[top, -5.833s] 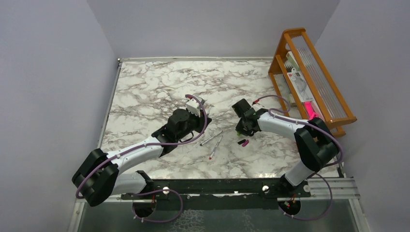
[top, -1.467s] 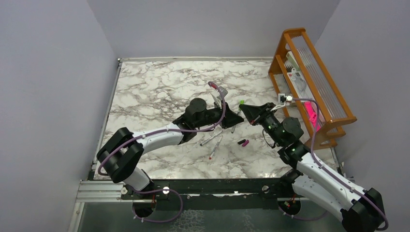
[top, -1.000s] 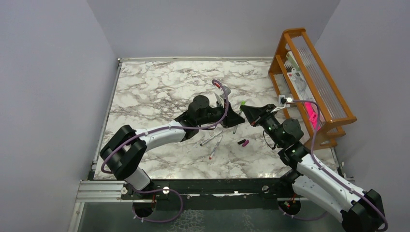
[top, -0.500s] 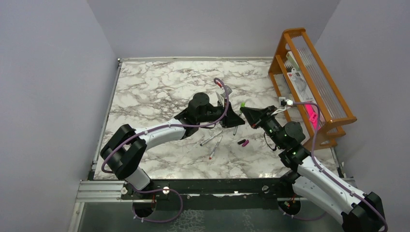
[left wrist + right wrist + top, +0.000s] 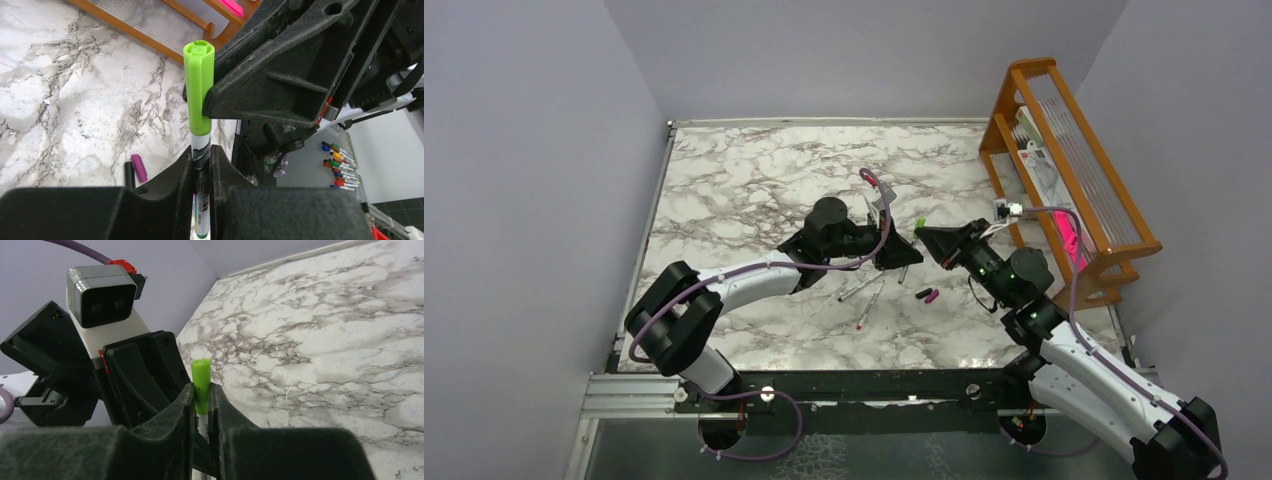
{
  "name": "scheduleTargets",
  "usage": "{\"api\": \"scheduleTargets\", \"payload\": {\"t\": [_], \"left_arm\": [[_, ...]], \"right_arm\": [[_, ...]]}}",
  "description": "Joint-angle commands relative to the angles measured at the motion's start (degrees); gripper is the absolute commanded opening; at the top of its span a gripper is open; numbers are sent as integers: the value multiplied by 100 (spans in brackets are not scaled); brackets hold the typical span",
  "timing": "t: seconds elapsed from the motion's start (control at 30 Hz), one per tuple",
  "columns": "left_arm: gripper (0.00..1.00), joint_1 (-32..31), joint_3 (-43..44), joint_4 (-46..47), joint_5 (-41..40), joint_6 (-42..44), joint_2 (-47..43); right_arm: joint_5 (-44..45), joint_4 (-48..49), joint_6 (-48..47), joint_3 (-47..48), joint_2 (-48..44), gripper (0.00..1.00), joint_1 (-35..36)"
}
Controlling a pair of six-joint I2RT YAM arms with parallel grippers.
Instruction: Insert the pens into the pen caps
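My left gripper point(image 5: 201, 156) is shut on a silvery-grey pen point(image 5: 202, 200) and holds it above the table. The green cap point(image 5: 199, 85) sits on that pen's tip. My right gripper point(image 5: 202, 390) is shut on the green cap point(image 5: 201, 379), with the pen's white body point(image 5: 202, 421) showing below it. In the top view the two grippers meet at mid-table, left point(image 5: 894, 250) and right point(image 5: 924, 238), with the green cap point(image 5: 919, 220) between them. Two more pens point(image 5: 861, 287) point(image 5: 871, 304) lie on the table. The black cap point(image 5: 921, 293) and magenta cap point(image 5: 933, 296) lie beside them.
An orange wooden rack point(image 5: 1074, 160) stands at the right edge with papers and a flat pink tool point(image 5: 1069, 235) in it. The marble table point(image 5: 744, 190) has walls on the left, back and right. The magenta cap point(image 5: 138, 167) and black cap point(image 5: 129, 174) lie below my left gripper.
Both arms came together at mid-table from their earlier apart positions. Over the last second the joined grippers, with pen and green cap, shifted slightly left.
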Motion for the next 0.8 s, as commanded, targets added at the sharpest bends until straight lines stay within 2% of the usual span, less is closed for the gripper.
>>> {"api": "scheduleTargets", "payload": {"t": [0.0, 0.13, 0.33, 0.43, 0.6, 0.77], "left_arm": [[0, 329, -244, 734, -856, 480, -466], [0, 331, -454, 409, -906, 786, -638], [0, 330, -505, 30, -884, 1173, -759], [0, 330, -482, -262, -1127, 1383, -790], [0, 331, -317, -1150, -2183, 1678, -734], [0, 343, 216, -2689, -4255, 1659, -349]], "right_arm": [[-1116, -921, 211, 176, -153, 13, 260], [-989, -967, 231, 371, -384, 17, 260], [-794, -1343, 65, 602, -562, 43, 256], [-652, -1476, 27, 591, -705, 45, 256], [-375, -1901, -77, 574, -771, 45, 258], [-317, -2022, -108, 468, -642, 45, 259]]}}
